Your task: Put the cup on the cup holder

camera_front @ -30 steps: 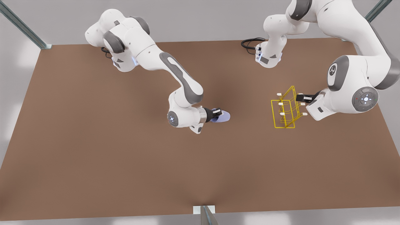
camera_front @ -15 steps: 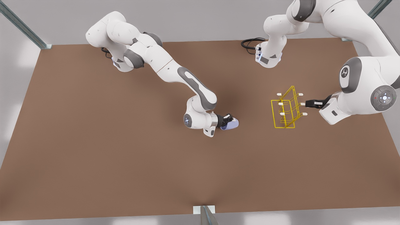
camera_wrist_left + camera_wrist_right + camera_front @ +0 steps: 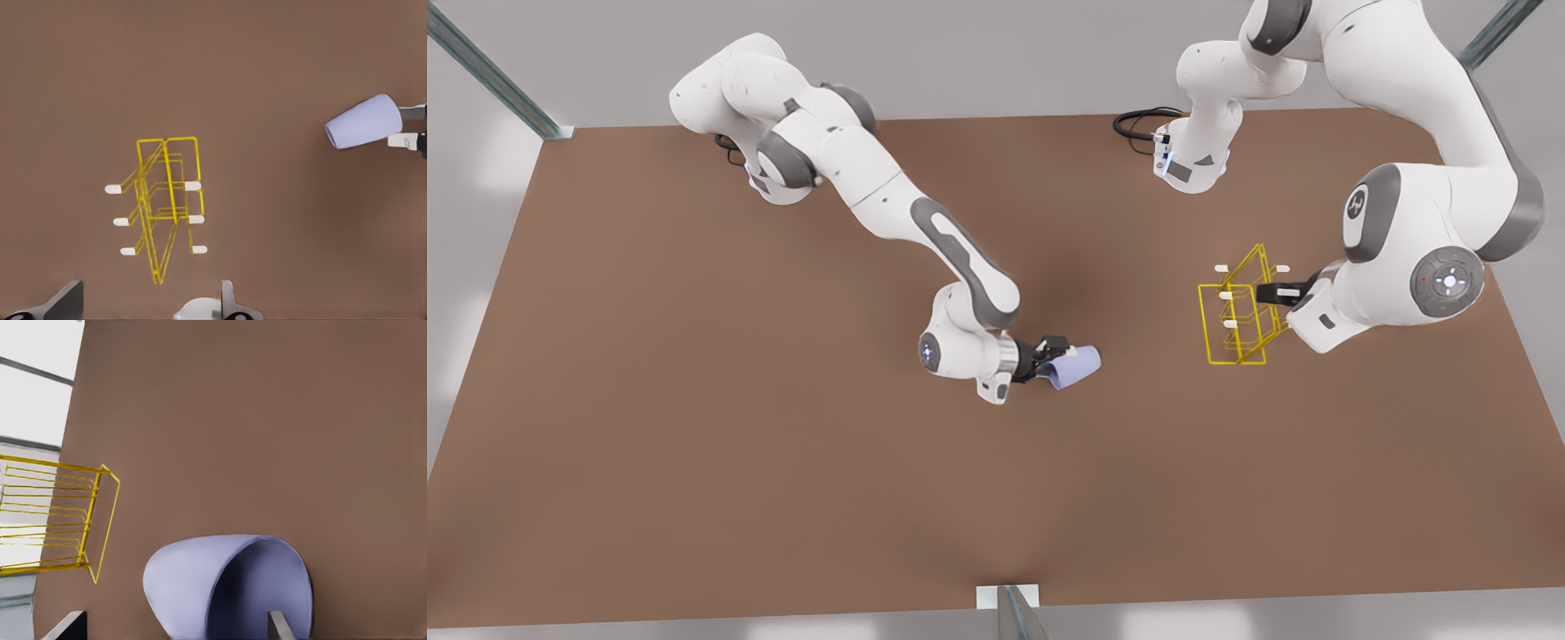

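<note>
The lavender-blue cup (image 3: 1078, 366) lies on its side near the table's middle, its mouth turned toward my right gripper (image 3: 1047, 357). In the right wrist view the cup (image 3: 193, 587) is close up. My right gripper (image 3: 173, 623) is open, with one finger (image 3: 280, 625) inside the mouth and the other clear of the outer wall. The yellow wire cup holder (image 3: 1236, 311) stands upright at the front view's right, its white-tipped pegs pointing sideways. My left gripper (image 3: 1270, 292) is at its right side, open. In the left wrist view the holder (image 3: 172, 200) is just ahead of the left gripper (image 3: 147, 303), with the cup (image 3: 363, 122) farther off.
The brown table (image 3: 694, 444) has wide bare room toward the front and the front view's left. A black cable (image 3: 1138, 120) loops by an arm base at the back edge. A metal post (image 3: 1009, 613) rises at the front edge.
My right gripper moved toward the front view's right with the cup, then drew back a little and opened, and the cup tipped. My left gripper pulled away from the holder, then returned to it.
</note>
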Tool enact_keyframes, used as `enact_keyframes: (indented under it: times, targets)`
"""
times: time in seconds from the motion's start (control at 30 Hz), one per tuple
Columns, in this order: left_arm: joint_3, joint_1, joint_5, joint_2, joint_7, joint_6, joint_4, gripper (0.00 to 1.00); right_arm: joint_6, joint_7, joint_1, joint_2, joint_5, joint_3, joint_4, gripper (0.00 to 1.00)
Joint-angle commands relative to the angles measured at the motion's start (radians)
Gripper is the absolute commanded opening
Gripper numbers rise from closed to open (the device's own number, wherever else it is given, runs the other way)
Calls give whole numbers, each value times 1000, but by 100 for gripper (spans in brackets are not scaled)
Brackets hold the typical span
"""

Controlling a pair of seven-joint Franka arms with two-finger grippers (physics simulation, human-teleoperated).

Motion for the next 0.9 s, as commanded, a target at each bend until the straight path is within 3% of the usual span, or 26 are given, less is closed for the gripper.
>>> enact_keyframes:
  times: [0.0,0.1,0.17,0.23,0.27,0.33,0.37,0.43,0.5,0.57,0.67,0.87]
  targets:
    - [-1,-46,-48,-3,-589,5,-22,100,-4,-115,-16,-31,0,0,-38,100]
    - [-4,-152,-129,-52,-1004,163,-163,100,-132,-155,-109,-163,-27,0,-211,100]
    - [-4,-201,-132,-50,-1296,385,-306,100,-371,-143,-236,-224,-178,-30,-250,100]
    - [-4,-247,-132,23,-1907,757,-396,100,-804,-129,-250,-304,-444,-259,-233,100]
    - [-4,-246,-131,63,-2171,870,-401,100,-925,-126,-278,-344,-656,-279,-196,100]
    - [-4,-258,-137,80,-2444,1177,-495,100,-967,86,-276,-522,-1012,-300,-193,100]
    - [-4,-254,-152,89,-2466,1222,-495,100,-997,254,-244,-606,-1150,-290,-204,100]
    - [-2,-251,-161,89,-2656,1231,-507,100,-1096,417,-247,-784,-1315,-165,-205,100]
    - [-1,-246,-161,86,-2782,1258,-508,100,-1129,420,-281,-859,-1316,-136,-225,100]
    - [1,-246,-160,83,-2973,1269,-533,100,-1151,463,-284,-887,-1339,-136,-227,100]
    - [1,-246,-161,74,-3098,1455,-685,100,-1171,488,-295,-892,-1361,-136,-224,100]
    - [1,-293,-183,97,-3144,1502,-715,100,-1185,492,-289,-884,-1364,-139,-216,100]
